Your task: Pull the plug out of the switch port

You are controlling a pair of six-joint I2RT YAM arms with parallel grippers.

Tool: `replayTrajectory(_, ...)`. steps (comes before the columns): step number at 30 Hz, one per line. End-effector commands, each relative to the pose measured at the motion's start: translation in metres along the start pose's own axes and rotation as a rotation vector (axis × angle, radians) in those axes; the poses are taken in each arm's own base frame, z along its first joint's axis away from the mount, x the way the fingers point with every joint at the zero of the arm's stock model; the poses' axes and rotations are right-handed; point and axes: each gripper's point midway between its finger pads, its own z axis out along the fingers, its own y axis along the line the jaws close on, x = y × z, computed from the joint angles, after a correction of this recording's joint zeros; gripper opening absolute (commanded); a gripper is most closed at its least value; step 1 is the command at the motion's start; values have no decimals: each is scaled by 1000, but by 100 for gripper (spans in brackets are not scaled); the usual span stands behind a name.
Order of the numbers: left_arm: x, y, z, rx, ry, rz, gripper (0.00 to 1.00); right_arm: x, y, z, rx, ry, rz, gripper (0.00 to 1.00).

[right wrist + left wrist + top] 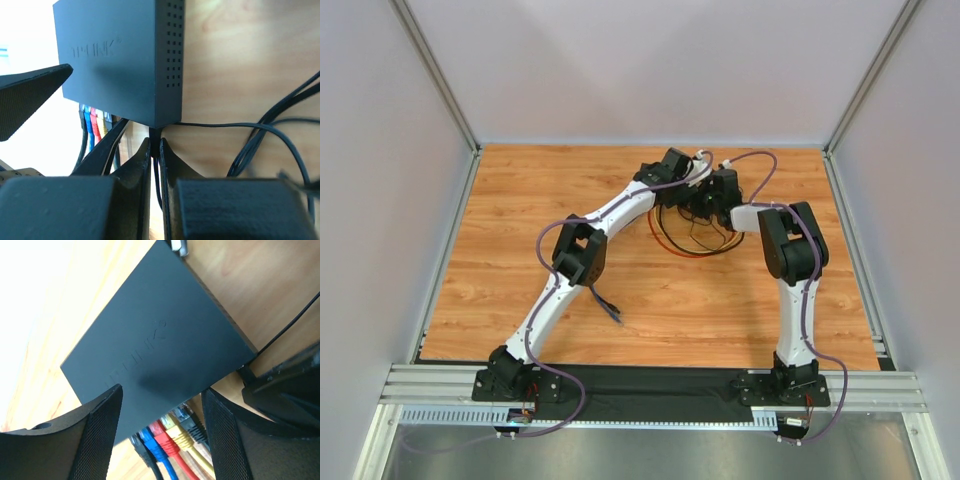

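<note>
Closest in, the right fingers [137, 170] are pinched almost together on a thin black plug [155, 134]. It sits just ahead of their tips, where its lead goes into the near corner of the switch [115, 55]. The lead runs back between the two fingers toward the wrist. I'd judge the pull has to go straight back along that line, away from the box. This is plainly the arm placed for the job.

To the left of those tips, a row of coloured plugs [95, 122] hangs out of the same near side of the switch. None of them is touched.

The left fingers [100, 440] are spread wide and hold nothing. The port edge of the switch [160, 330] lies between them, with the coloured plugs [165, 440] lowest in the gap. I can't say whether either finger touches the box. If they close, they look placed to steady it.

Beyond both pairs the switch lies flat on the worktop [240, 60], its dark top stretching away from the tips. Loose black leads [270, 130] trail across the wood to the right of the right fingers.
</note>
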Motion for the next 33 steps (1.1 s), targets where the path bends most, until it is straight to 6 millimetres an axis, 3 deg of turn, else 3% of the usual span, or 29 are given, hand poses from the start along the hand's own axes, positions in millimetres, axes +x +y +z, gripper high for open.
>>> replayTrajectory(1, -26, -22, 2, 20, -70, 47, 73, 60, -3, -13, 43, 121, 11, 0)
replayTrajectory(7, -28, -37, -4, 81, -96, 60, 69, 54, 1, -2, -16, 124, -21, 0)
replayTrajectory(8, -38, -31, -14, 76, -124, 51, 69, 48, -1, -3, -18, 124, -13, 0)
replayTrajectory(9, -31, -35, -11, 80, -122, 40, 69, 45, -1, -4, -27, 127, -13, 0)
replayTrajectory(13, -40, -28, -26, 74, -155, -9, 68, 35, -6, -12, -12, 137, -58, 4)
replayTrajectory(17, -42, -20, -37, 39, -161, -44, 67, 27, 1, -19, -43, 143, -124, 40)
replayTrajectory(18, -42, -18, -39, 32, -167, -54, 67, 25, 2, -21, -47, 136, -126, 42)
replayTrajectory(25, -57, 19, -80, -42, -273, -193, 68, 7, 5, -30, -57, 91, -130, 42)
replayTrajectory(33, -35, 51, -89, -117, -241, -353, 66, -8, 5, -38, -49, 67, -154, 43)
